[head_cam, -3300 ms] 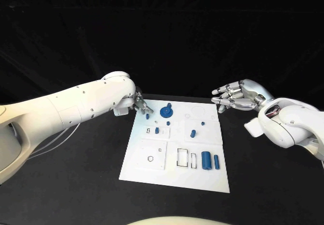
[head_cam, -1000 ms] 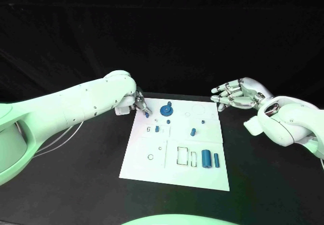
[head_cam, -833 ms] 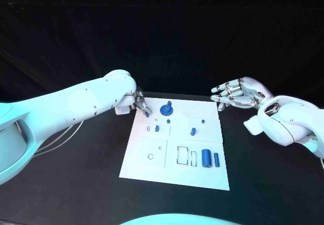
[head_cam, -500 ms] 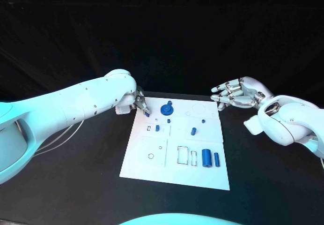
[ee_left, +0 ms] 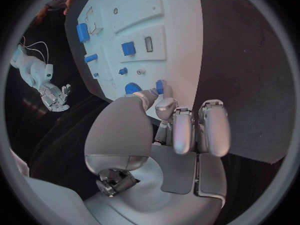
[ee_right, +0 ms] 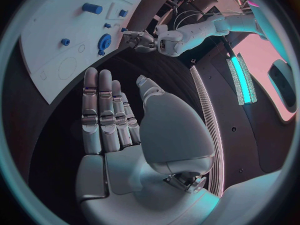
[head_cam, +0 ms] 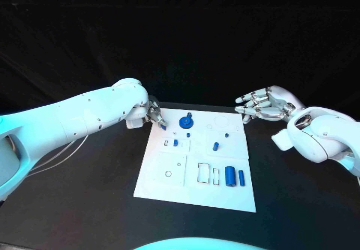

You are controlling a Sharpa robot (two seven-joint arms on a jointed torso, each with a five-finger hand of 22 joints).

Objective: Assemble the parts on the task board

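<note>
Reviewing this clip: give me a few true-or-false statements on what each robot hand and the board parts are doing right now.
1. The left robot hand pinches a small blue part at the task board's far left corner. True.
2. The right robot hand holds a blue cylinder. False: it holds nothing, fingers apart.
3. A blue gear sits on the board. True.
4. The right robot hand rests on the board. False: it is beside the board's far right corner, not touching it.

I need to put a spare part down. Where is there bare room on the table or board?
Bare black table lies left, right and near of the task board; the board's near strip is bare too. Its far edge is crowded: the left robot hand pinches a small blue part beside the blue gear.
</note>
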